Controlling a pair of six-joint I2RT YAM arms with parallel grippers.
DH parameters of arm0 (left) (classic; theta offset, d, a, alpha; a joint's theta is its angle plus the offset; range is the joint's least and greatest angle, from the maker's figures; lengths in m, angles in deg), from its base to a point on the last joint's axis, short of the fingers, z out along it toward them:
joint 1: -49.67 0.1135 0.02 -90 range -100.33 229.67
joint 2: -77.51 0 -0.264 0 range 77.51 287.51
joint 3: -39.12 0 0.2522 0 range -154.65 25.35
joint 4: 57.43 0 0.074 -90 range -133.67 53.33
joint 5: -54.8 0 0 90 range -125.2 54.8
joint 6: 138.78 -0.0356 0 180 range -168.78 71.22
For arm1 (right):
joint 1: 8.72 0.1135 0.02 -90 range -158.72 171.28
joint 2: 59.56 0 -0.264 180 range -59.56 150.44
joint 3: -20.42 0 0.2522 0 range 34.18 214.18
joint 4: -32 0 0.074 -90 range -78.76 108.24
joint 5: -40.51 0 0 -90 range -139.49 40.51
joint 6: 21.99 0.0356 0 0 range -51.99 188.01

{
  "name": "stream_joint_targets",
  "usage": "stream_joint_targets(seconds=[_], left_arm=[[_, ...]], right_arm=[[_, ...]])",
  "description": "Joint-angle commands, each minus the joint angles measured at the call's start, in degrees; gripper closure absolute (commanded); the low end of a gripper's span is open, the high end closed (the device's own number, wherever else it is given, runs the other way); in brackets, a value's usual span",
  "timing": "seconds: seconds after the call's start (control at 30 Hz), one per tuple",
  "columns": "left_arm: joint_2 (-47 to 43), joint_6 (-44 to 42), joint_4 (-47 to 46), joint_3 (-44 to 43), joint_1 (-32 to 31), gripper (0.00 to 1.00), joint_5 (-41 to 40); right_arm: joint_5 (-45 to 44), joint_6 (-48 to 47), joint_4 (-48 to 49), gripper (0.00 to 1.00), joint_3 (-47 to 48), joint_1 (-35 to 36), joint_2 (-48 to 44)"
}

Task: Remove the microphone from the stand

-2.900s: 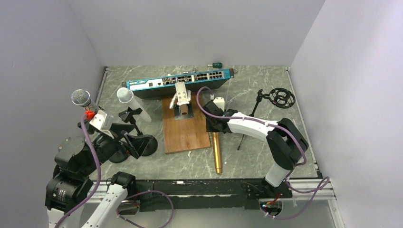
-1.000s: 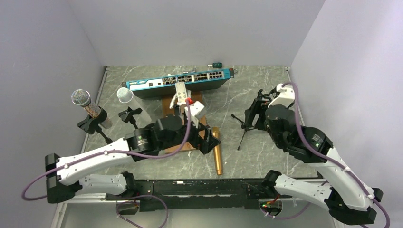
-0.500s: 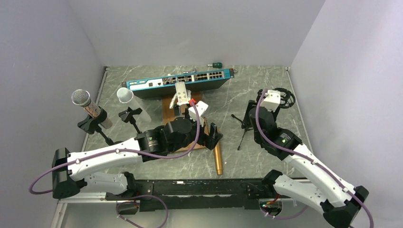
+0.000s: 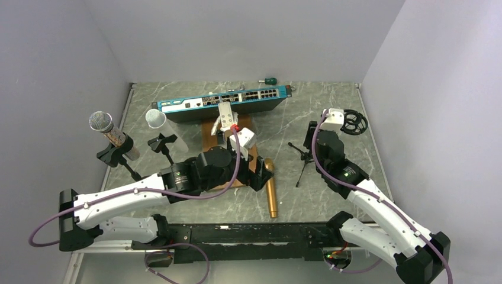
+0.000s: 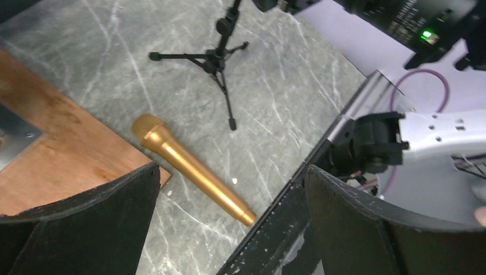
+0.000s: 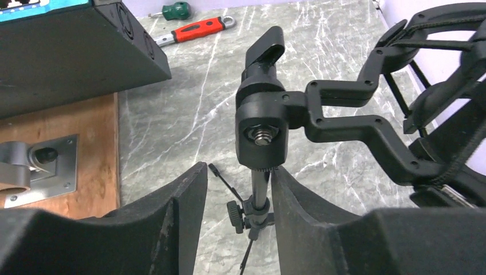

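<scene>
Left jaws: the left gripper point(image 5: 229, 175) is hanging with its broad, matte black fingers point(image 5: 86, 229) spread wide and holding nothing. It is framing the task's object below, seemingly to line up a pick.
Right jaws: the right gripper point(image 6: 238, 172) is standing parted by a narrow gap, empty. The stand's pole is showing in that gap, low centre of the wrist view, probably so the stand can be steadied. Whether a finger is touching the pole cannot be told.
Microphone: the slim, smooth gold metal microphone with a mesh dome head point(image 5: 192, 169) is lying flat on the table, mid-frame, with its head just beside the board's corner and apart from the stand. It is judged already free.
Stand: the thin black tripod stand point(image 6: 259, 123), hinged at a bolted pivot, is carrying a ring-shaped black shock mount point(image 6: 453, 86) that is sitting empty at upper right.
Surfaces: the grey veined marble table point(image 5: 286, 103) is bearing a brown wood-grain board point(image 5: 51, 154).
</scene>
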Motion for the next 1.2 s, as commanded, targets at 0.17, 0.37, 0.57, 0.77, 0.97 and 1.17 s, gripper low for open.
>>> stream_joint_targets(seconds=[0.17, 0.37, 0.57, 0.77, 0.97, 1.17], left_arm=[[7.9, 6.0, -21.0, 2.1, 10.2, 0.01, 33.4], [18.0, 8.9, -36.8, 3.2, 15.5, 0.06, 38.8], [28.5, 9.0, -44.6, -0.3, 15.8, 0.27, 32.3], [40.3, 18.4, -49.1, -6.7, 18.3, 0.39, 31.4], [46.3, 28.9, -54.6, -8.3, 18.5, 0.31, 26.6], [51.6, 32.3, -61.4, -10.1, 17.6, 0.35, 24.2]], right_arm=[[1.9, -4.2, 9.1, 0.66, -2.4, -0.7, 0.1], [2.9, -6.9, 11.5, 0.87, -3.1, -1.6, 0.4], [4.4, -8.4, 12.8, 1.00, -4.2, -2.3, 0.3], [5.9, -8.9, 12.8, 1.00, -4.6, -3.0, 0.5], [7.8, -8.5, 13.0, 1.00, -5.6, -3.1, -0.8], [9.2, -9.0, 12.1, 1.00, -5.3, -3.1, -1.1]])
